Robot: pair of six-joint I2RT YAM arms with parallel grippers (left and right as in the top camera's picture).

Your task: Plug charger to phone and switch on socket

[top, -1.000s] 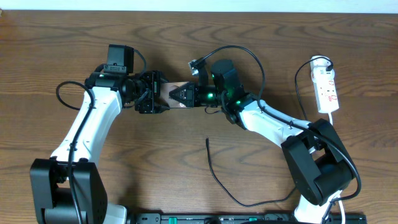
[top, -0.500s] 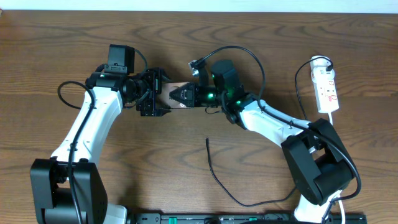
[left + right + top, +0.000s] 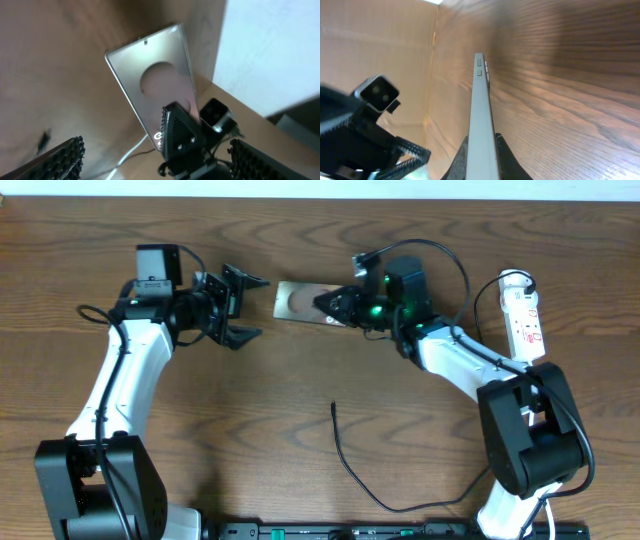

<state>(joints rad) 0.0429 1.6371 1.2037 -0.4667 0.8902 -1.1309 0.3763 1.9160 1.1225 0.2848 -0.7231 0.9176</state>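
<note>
The right gripper (image 3: 333, 305) was clamped on 1 end of the phone (image 3: 298, 302), toward the far side of the table (image 3: 200, 440). The left gripper (image 3: 252, 306) hung wide open and empty, near the phone's other end. The charger (image 3: 334, 425) lay loose nearer the front, and the socket (image 3: 525, 320) sat far right.

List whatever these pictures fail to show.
- The phone port: in the overhead and left wrist views, the right gripper covers the held end; the right wrist view shows only a side edge.
- The socket switch position: overhead, too small to tell.
- The charger far end: overhead, lost under the right arm's base.
</note>
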